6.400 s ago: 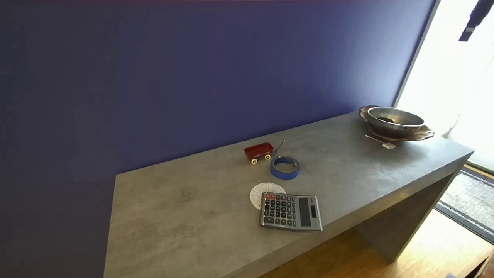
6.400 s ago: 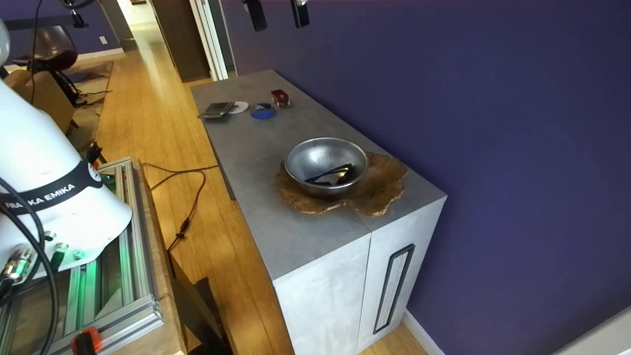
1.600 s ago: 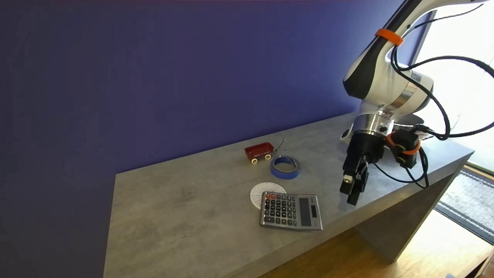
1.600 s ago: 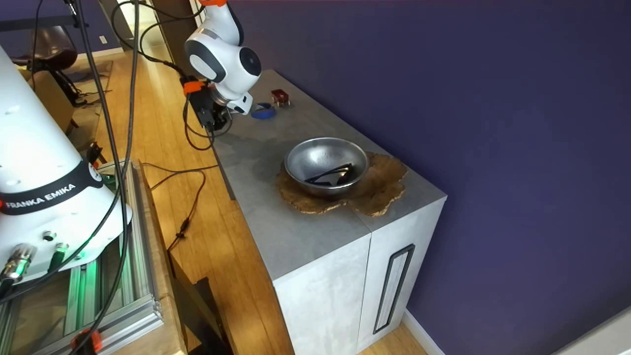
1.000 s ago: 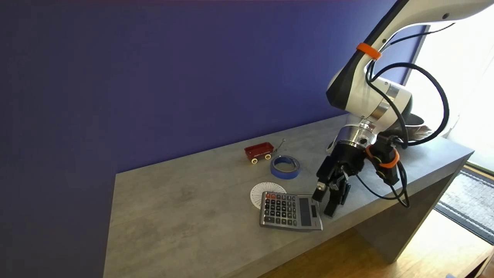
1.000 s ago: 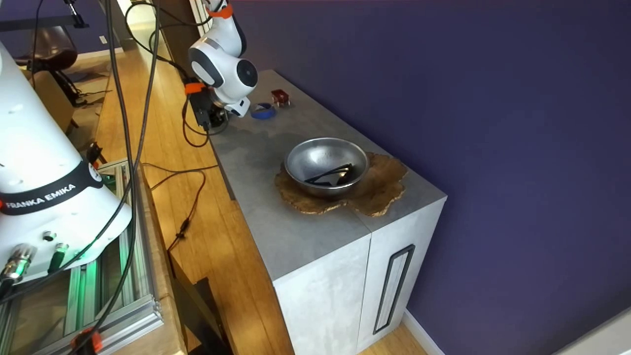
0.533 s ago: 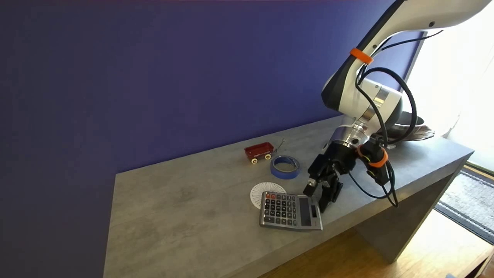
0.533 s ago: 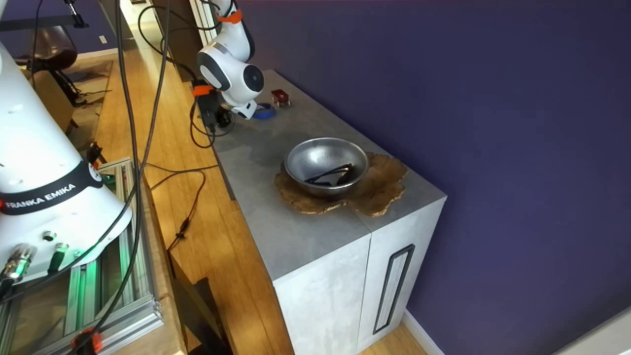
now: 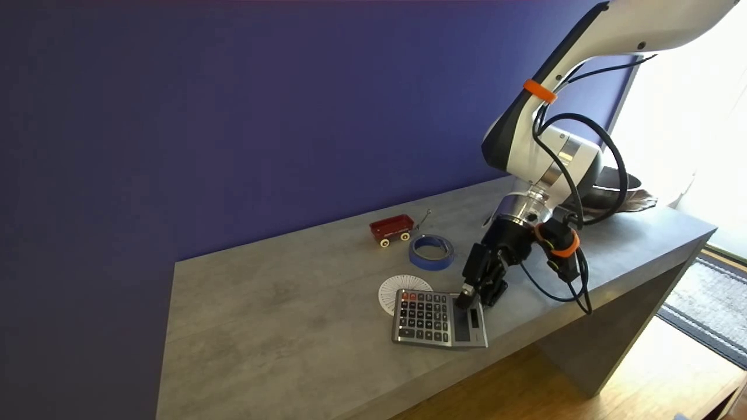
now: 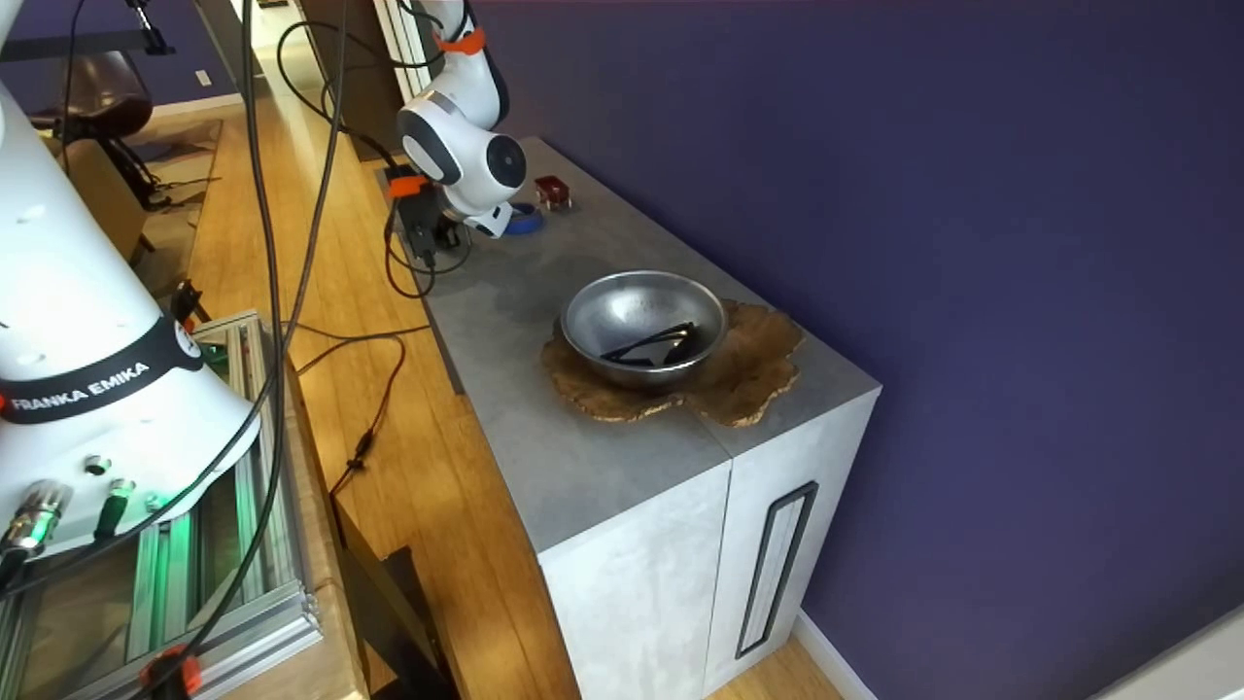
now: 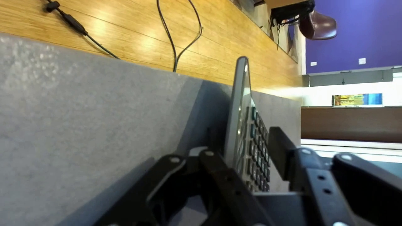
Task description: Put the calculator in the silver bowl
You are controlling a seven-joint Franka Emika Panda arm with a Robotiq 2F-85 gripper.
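Two fingers [image 11: 281, 153] had just advanced to straddle the calculator [image 9: 429, 319], one over its face, one apparently beneath; the claw [image 9: 477, 300] stood wide, nothing pinched yet. A grip seemed due next; the silver bowl [image 10: 632, 303] lay well behind the claw.

Our arm [image 9: 528, 149] is bent above our wrist [image 9: 519, 208]; below the wrist our jaws slant down, fingers [image 11: 281, 153] well apart.

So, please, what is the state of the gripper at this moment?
Gripper: open around one end of the calculator, not closed on it.
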